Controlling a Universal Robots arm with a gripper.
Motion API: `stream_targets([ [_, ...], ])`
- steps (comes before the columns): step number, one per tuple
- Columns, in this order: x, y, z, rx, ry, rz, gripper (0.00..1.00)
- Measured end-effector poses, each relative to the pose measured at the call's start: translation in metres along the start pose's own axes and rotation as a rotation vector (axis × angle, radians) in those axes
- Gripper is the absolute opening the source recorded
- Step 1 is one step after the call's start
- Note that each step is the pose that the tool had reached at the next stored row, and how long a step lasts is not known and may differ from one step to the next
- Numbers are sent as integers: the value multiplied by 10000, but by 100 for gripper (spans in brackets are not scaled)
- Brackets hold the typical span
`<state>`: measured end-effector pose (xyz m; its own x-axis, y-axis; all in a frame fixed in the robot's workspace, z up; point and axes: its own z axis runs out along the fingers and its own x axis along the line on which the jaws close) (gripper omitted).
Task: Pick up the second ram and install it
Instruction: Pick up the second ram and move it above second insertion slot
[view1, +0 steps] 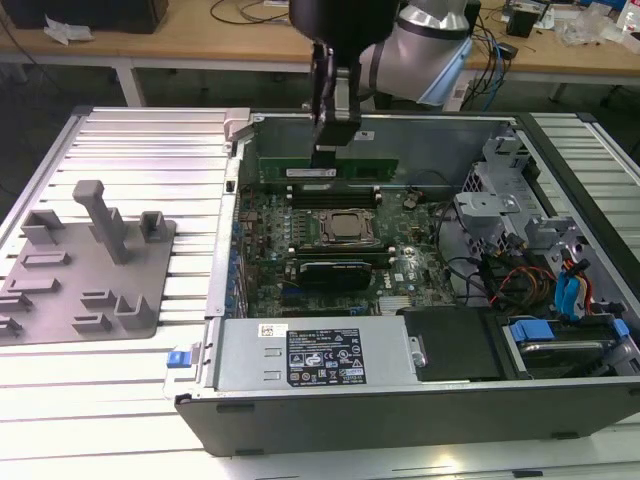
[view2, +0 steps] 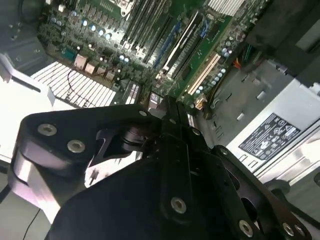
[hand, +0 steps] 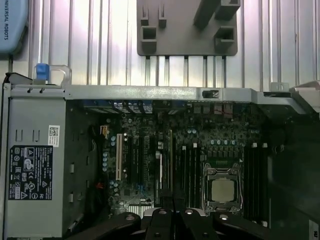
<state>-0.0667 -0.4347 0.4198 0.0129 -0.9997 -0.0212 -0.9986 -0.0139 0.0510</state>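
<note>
The second ram (view1: 330, 166), a long green stick with a white label, stands on edge high above the motherboard, on the power-supply side of the CPU socket (view1: 346, 228). My gripper (view1: 333, 146) comes down from above and is shut on the stick's top edge near its middle. In the first wrist view the fingertips (hand: 165, 214) sit close together above the memory slots (hand: 189, 170) beside the socket (hand: 223, 188). In the second wrist view part of the stick and its label show past the fingertips. The stick does not touch a slot.
The open computer case (view1: 400, 405) holds a black expansion card (view1: 335, 272), a grey power supply (view1: 315, 355) at the front, and drive bays with cables (view1: 560, 280) on the exterior view's right. A grey fixture plate (view1: 85, 262) lies on the slatted table (view1: 150, 140).
</note>
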Motion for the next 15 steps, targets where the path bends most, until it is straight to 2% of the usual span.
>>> stream_targets([
  [1,-4,-43,24,-7,2,0,9],
  [2,-31,-117,77,-29,2,0,9],
  [3,-61,-153,109,-38,2,0,9],
  [6,-166,-186,187,-39,0,0,9],
  [8,-206,-195,215,-40,2,0,9],
  [10,-283,-215,274,-39,1,0,9],
  [15,-410,-259,426,-39,1,1,9],
])
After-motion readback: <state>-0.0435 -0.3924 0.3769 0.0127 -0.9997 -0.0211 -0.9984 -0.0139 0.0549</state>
